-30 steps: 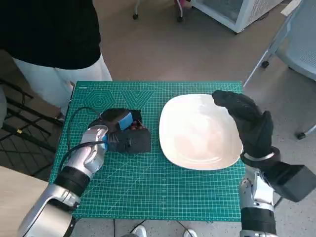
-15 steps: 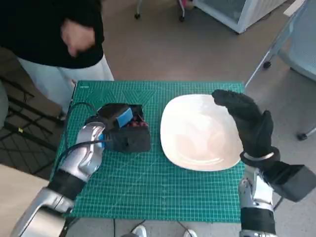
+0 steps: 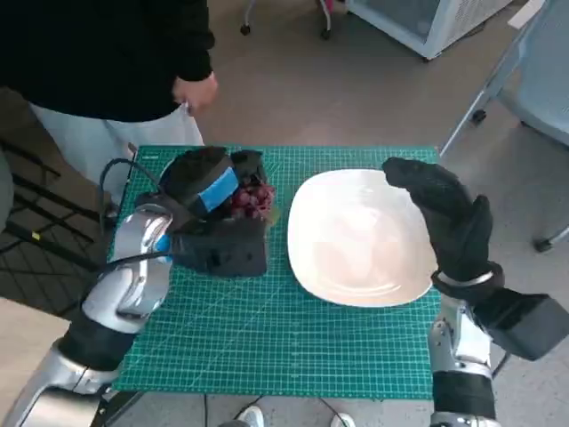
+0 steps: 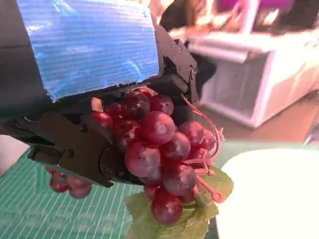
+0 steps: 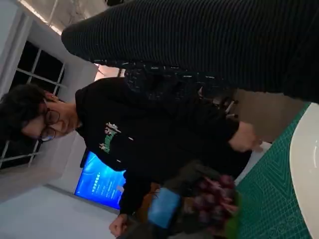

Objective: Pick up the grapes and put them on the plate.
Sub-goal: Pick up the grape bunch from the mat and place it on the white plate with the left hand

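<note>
Pickup done: left hand (image 3: pixel 213 218) fingers grip the grapes (image 4: pixel 154 149), clear of the bench. Left: carry to plate (image 3: pixel 356 238), release (right hand (image 3: pixel 444 218) open, idle).

Brown smooth floor (image 3: pixel 293 80); green gridded cutting mat (image 3: pixel 267 338) covering small table; white cabinet (image 3: pixel 427 22) far side; grey wheeled chair (image 3: pixel 533 80) at right; dark-paned window (image 5: pixel 37 67); blue lit screen (image 5: pixel 99 181).

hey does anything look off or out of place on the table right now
Nothing stands out. The left hand holds the grapes intact, with nothing spilled, beside the plate, which lies flat on the green mat. The right hand hovers over the plate's right edge.
</note>
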You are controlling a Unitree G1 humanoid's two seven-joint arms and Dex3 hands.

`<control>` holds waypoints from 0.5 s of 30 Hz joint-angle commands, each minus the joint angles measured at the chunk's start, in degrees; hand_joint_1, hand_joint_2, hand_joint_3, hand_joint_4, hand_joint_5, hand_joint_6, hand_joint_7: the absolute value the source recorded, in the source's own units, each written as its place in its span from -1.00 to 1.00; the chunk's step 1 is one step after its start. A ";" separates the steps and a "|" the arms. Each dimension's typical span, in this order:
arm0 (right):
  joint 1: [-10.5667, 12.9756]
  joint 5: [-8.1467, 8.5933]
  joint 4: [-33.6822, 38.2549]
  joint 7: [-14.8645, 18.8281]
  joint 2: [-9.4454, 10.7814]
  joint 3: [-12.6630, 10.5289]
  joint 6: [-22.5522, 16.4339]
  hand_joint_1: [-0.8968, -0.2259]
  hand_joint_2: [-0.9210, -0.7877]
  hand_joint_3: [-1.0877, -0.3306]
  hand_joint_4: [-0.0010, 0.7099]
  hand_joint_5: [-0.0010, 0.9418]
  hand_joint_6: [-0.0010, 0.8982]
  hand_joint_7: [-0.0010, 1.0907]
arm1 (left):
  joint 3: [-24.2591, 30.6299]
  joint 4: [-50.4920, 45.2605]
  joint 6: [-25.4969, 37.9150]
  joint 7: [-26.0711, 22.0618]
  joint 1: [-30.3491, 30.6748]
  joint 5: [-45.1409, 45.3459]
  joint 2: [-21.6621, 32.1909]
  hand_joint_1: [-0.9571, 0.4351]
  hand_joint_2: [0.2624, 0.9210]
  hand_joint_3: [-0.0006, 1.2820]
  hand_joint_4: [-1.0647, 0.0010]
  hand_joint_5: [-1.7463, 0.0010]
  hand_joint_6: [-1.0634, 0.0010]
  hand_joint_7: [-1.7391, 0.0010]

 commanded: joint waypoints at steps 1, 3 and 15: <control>0.42 -0.53 0.63 -0.32 0.22 0.12 0.28 0.13 -1.00 0.14 -0.52 -0.99 -1.00 -0.37 | 0.97 -1.21 -1.16 0.26 0.41 0.30 0.44 0.38 1.00 -0.82 -0.15 -0.36 -0.12 -0.44; 0.42 -0.47 0.64 -0.25 0.16 0.09 0.24 0.13 -1.00 0.15 -0.51 -0.99 -1.00 -0.37 | 0.93 -1.38 -1.16 -0.45 0.09 0.33 0.28 0.38 1.00 -0.82 -0.15 -0.38 -0.13 -0.41; 0.89 -0.32 -0.53 -0.55 0.06 0.01 0.60 0.13 -1.00 0.15 -0.51 -0.99 -1.00 -0.37 | -1.39 -0.83 -0.07 -6.82 -3.69 0.82 -2.56 0.38 1.00 -0.83 -0.24 -0.45 -0.10 -0.31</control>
